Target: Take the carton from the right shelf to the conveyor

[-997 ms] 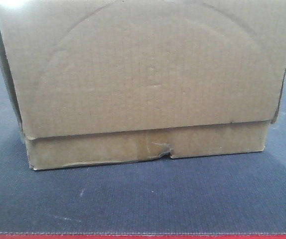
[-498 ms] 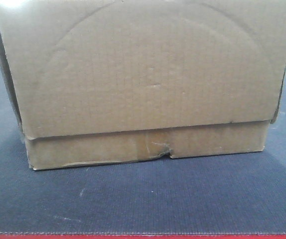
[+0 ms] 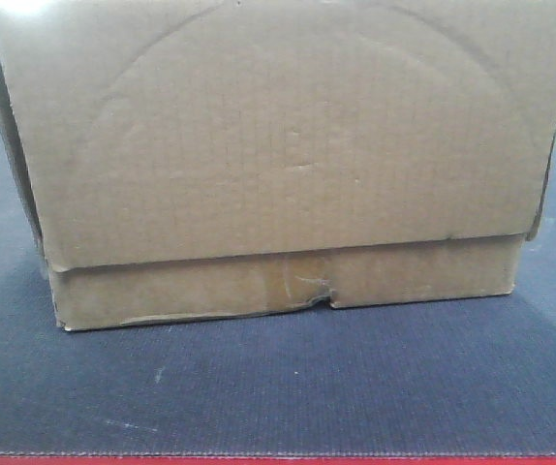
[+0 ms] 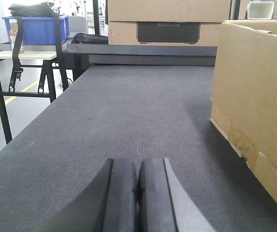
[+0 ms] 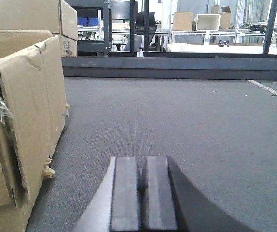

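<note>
Carton (image 3: pixel 278 165) is sitting on the conveyor (image 3: pixel 278 387), filling the front view; its top is getting cut off by the frame. Upper center of the left wrist view, a background box is showing faint "ECOFLOW" lettering (image 4: pixel 168 29). Left end effector (image 4: pixel 138 193) and right end effector (image 5: pixel 143 193) are both sitting fully closed on nothing, flanking the carton, not touching it.

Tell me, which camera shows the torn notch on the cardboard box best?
The front-facing view: the carton faces it squarely, with the notch in its lower strip. Both wrist views show only the carton's side walls, not the notch.
</note>
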Controlling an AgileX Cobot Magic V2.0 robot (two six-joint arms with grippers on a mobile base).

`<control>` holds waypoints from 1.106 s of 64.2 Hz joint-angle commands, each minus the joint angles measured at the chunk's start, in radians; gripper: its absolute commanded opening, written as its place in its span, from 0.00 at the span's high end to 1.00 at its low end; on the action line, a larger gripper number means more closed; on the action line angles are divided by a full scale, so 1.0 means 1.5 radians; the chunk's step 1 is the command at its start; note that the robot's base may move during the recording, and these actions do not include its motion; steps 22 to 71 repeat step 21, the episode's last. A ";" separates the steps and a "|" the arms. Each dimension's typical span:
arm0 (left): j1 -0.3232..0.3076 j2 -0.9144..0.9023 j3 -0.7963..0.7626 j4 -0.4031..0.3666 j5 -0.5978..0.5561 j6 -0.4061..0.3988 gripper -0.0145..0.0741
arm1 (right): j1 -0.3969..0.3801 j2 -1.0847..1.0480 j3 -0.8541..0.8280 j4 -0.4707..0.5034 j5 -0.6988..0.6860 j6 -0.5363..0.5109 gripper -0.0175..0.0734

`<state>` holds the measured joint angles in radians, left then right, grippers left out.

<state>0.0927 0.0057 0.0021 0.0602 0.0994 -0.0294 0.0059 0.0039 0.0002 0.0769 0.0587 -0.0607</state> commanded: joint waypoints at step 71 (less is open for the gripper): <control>0.001 -0.004 -0.001 -0.003 -0.013 0.001 0.85 | -0.003 -0.003 0.000 0.003 -0.019 -0.003 0.89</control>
